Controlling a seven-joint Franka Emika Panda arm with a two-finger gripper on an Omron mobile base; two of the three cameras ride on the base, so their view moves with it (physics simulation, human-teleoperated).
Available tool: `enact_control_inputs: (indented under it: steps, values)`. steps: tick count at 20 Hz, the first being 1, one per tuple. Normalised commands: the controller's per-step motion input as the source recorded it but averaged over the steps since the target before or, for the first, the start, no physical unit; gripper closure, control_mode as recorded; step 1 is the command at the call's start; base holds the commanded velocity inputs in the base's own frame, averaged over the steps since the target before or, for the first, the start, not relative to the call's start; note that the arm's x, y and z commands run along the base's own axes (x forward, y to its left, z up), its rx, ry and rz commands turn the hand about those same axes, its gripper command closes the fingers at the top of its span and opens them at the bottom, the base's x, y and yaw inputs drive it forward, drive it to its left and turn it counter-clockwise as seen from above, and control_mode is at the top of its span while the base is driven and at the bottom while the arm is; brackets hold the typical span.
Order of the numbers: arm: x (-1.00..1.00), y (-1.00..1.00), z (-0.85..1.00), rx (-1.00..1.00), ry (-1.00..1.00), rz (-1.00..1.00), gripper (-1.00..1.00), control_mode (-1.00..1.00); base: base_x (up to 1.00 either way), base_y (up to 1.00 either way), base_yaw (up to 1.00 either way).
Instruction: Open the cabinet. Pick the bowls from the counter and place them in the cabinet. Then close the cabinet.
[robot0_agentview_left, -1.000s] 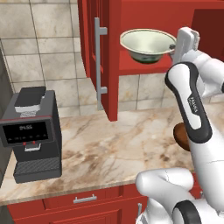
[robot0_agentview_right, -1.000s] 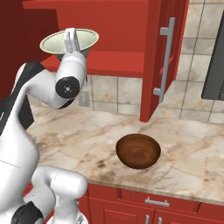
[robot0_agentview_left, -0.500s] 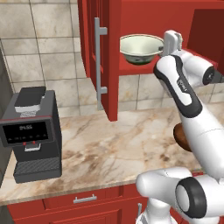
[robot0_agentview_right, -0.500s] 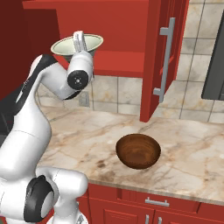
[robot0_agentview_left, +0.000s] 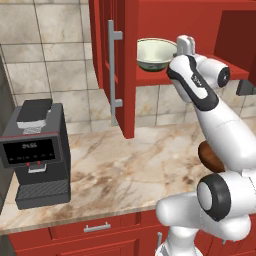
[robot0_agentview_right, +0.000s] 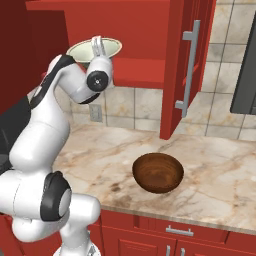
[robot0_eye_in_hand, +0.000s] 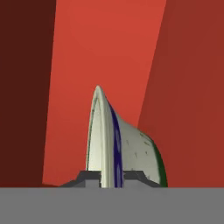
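Over the last second the white arm is carrying the pale cream-green ceramic bowl with the dark greenish outer band (robot0_agentview_left: 156, 54) further into the large red wall cabinet with long grey bar handles (robot0_agentview_left: 117, 65), and the bowl is now sitting lower and deeper than before, at about the level of the red shelf (robot0_agentview_left: 235, 74) (whether its foot is already touching the shelf I cannot tell). The two-finger gripper (robot0_agentview_right: 98, 46) is clenched on the bowl's rim, which the hand view is showing edge-on, running up from between the fingertips (robot0_eye_in_hand: 89, 176) with red cabinet wall all around it. Both cabinet doors are standing open. The dark brown wooden bowl (robot0_agentview_right: 157, 172) is waiting on the wide beige marble counter with brown veining (robot0_agentview_right: 215, 170), well apart from the arm. By my judgement the first placement is nearly finishing: the next need is settling the bowl flat on the shelf before letting go, since releasing it tilted could be tipping it off the edge. A black coffee machine (robot0_agentview_left: 37, 150) is standing on the counter's left.
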Motion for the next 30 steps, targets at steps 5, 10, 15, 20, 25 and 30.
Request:
enact_control_inputs:
  steps: [5,10,15,20,25,30]
  values:
    - [0.54,0.01,-0.03,0.0,0.05,0.0,1.0,-1.0,0.0,0.0,0.0]
    - [0.2,0.01,0.0,0.0,0.03,0.0,-1.0,-1.0,0.0,0.0,0.0]
    - [0.0,0.0,0.01,0.0,0.01,0.0,-1.0,-1.0,0.0,0.0,0.0]
    - [-0.14,0.0,0.21,0.0,0.0,0.0,-1.0,-1.0,0.0,0.0,0.0]
    - [-0.7,-0.13,0.33,0.0,0.0,0.0,-1.0,-1.0,0.0,0.0,0.0]
    - [-0.99,-0.45,0.19,-0.03,0.02,0.0,-1.0,-1.0,0.0,0.0,0.0]
